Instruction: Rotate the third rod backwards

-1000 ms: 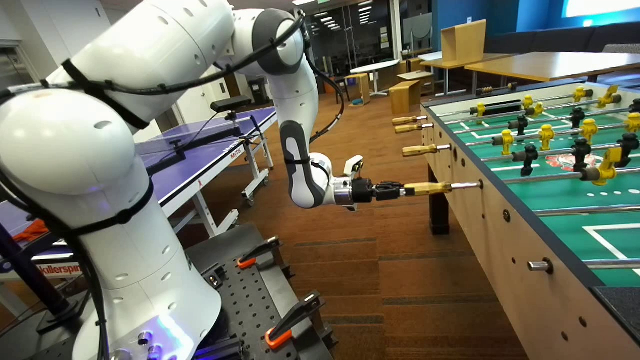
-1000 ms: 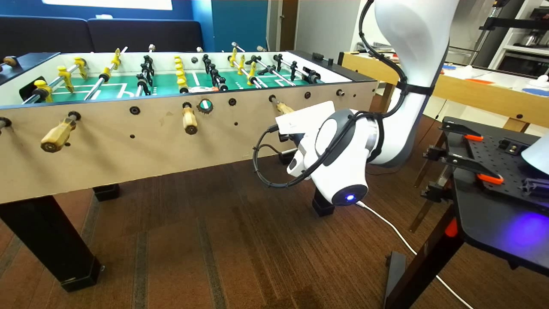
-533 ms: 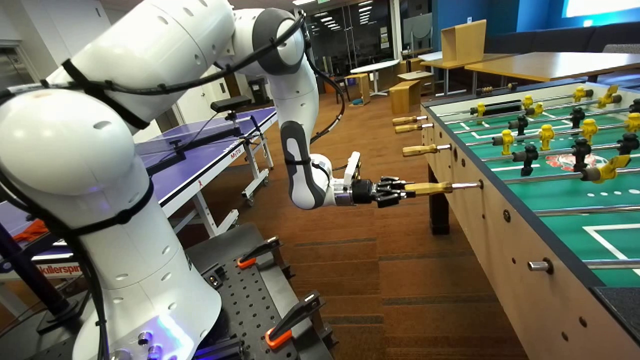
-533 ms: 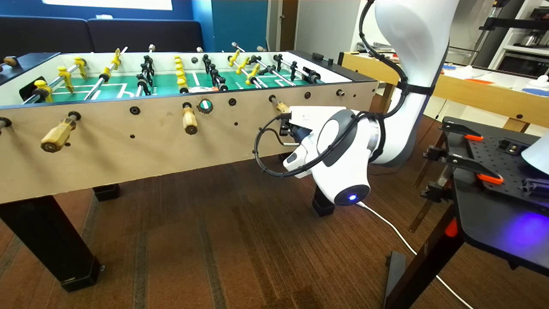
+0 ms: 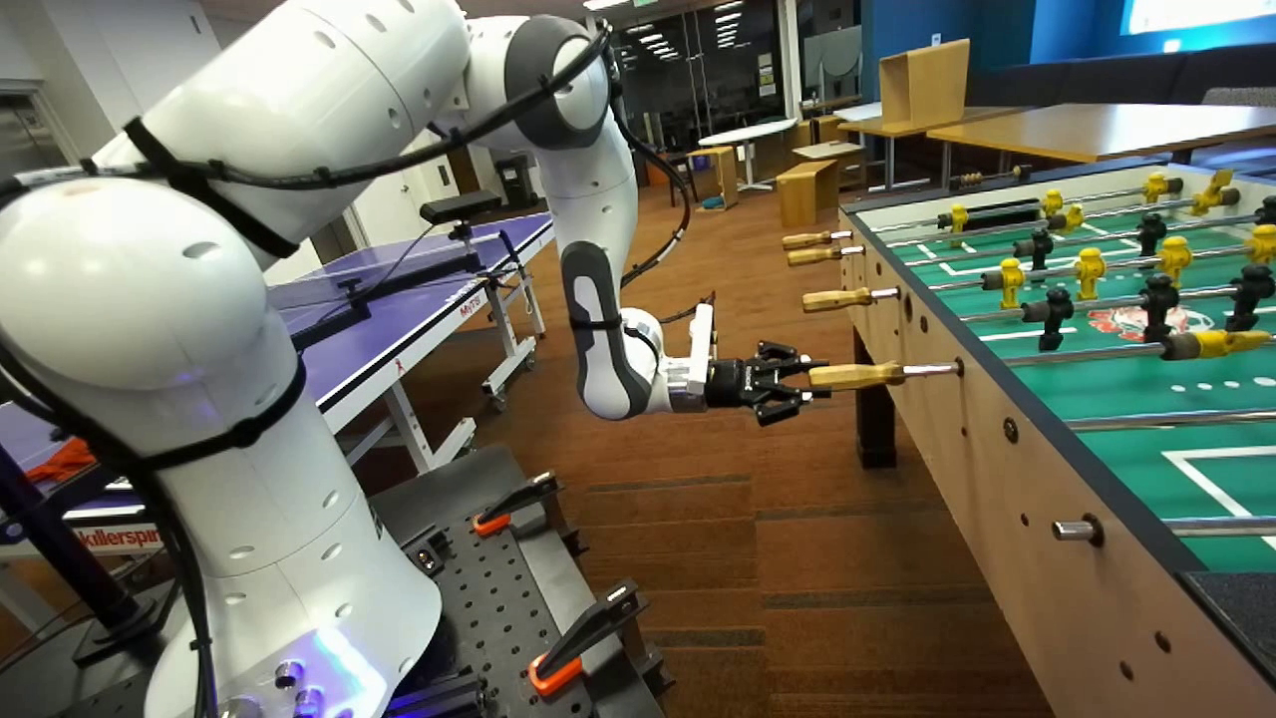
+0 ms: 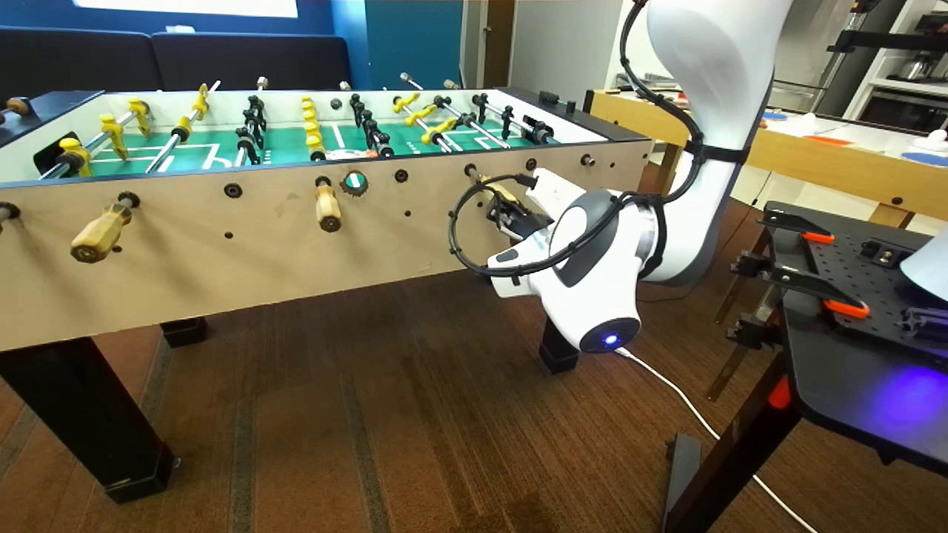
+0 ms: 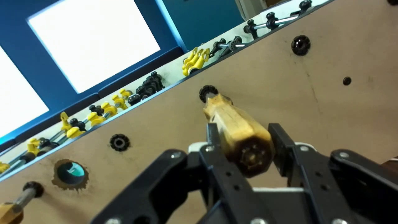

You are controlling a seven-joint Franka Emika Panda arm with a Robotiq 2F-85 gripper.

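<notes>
The third rod is a thin metal rod with a tan wooden handle (image 5: pixel 857 376), which looks the largest in this exterior view. The handle also shows in an exterior view (image 6: pixel 503 192), partly hidden by the hand, and in the wrist view (image 7: pixel 238 124), dark end facing the camera. My gripper (image 5: pixel 822 380) has its black fingers on either side of the handle's outer end. In the wrist view the fingers (image 7: pixel 244 137) press against both sides of it. The rod's yellow players (image 6: pixel 422 114) are tilted nearly flat; one shows in an exterior view (image 5: pixel 1218 343).
Other tan handles (image 5: pixel 837 300) stick out farther along the foosball table's side wall (image 5: pixel 997 469). A bare rod end (image 5: pixel 1075 531) protrudes nearer. My mounting table has clamps (image 5: pixel 588 638) on its edge. A purple ping-pong table (image 5: pixel 399 289) stands behind the arm.
My gripper has turned about the handle's axis, swinging the wrist camera and its cable round. The rod's yellow players have turned with it, from slanting up to lying almost level.
</notes>
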